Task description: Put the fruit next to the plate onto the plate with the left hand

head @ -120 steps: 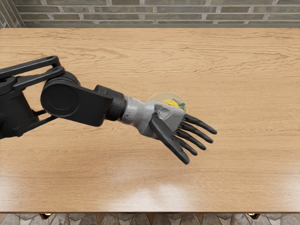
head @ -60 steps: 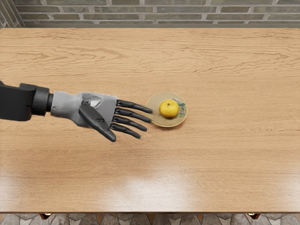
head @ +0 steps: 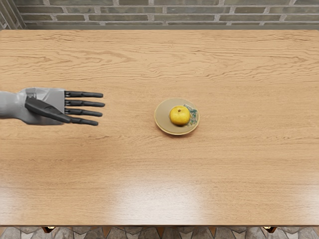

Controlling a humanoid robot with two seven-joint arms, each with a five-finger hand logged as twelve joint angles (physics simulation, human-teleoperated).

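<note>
A round yellow-orange fruit (head: 180, 115) rests on a small tan plate (head: 163, 121) near the middle of the wooden table. My left hand (head: 84, 108) hovers far to the left of the plate, fingers stretched out straight toward the right and holding nothing. Only the hand and grey wrist show at the left edge. The right arm is out of view.
The wooden table (head: 239, 169) spans the whole view, with a brick wall (head: 159, 12) behind its far edge. Nothing besides the plate and fruit stands on the table.
My left hand has pulled back leftward from over the plate to the left edge, uncovering the fruit on the plate. The fruit and plate have stayed put.
</note>
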